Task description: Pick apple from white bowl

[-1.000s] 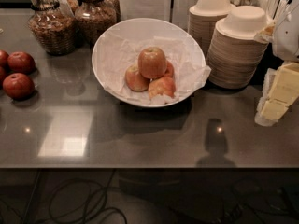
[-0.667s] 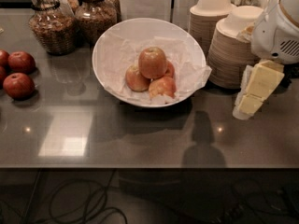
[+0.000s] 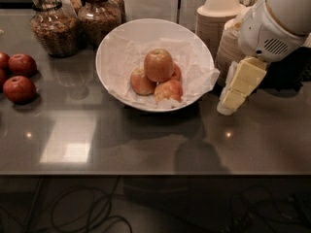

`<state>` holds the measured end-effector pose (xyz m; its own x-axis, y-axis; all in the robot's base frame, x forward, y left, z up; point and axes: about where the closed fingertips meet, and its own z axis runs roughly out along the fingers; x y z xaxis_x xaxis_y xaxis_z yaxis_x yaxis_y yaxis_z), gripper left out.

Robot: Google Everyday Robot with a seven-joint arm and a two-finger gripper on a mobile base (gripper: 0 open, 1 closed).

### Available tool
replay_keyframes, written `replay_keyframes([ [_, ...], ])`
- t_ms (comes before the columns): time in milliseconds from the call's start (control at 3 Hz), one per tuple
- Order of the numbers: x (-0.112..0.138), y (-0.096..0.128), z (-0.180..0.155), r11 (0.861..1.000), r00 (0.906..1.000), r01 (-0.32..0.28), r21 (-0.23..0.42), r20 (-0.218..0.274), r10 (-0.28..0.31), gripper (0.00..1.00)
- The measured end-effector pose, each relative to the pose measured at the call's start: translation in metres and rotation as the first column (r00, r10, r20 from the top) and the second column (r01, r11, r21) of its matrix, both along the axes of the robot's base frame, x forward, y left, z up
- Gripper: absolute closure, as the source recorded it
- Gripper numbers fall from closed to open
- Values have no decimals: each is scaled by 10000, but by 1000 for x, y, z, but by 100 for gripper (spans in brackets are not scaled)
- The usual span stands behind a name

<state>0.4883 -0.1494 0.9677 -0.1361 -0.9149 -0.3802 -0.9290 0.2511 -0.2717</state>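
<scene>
Gripper sits at the right side of the view, hanging off the white arm housing. It is pale yellow and angled down and to the left, with its tip well above the table. It is just beside the right edge of the white bowl, outside the rim, and whether it touches the rim cannot be told. Its jaws are fully open, and nothing is seen held in it.

Apple is inside the white bowl, near the middle. It rests on top of the pile, stem dimple up, and is well apart from the gripper. It is red-orange with a tan blush and is the biggest one in there.

Smaller apples lie under and around it: one front left, one front right, and one mostly hidden behind on the right. All lie on the crinkled white paper lining the bowl, and a flap of that paper hangs over the right rim toward the gripper.

Elsewhere on the table:
- Dark red apples are grouped at the left edge, well apart from the bowl.
- Two glass jars with brown contents stand behind the bowl at the back left.
- Stacks of beige disposable bowls stand at the back right, partly hidden by the arm.

The table is dark and glossy and shows the gripper's shadow at the front. Cables lie on the floor below the front edge.
</scene>
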Motion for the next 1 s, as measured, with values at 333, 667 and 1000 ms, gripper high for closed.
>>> replay_keyframes([
  [333, 14, 14, -9, 9936, 9995, 298, 1093, 5, -300, 0],
  [667, 45, 42, -11, 9587, 9990, 271, 2833, 277, -364, 0],
  [1000, 65, 69, -13, 9191, 9990, 11, 3941, 415, -190, 0],
])
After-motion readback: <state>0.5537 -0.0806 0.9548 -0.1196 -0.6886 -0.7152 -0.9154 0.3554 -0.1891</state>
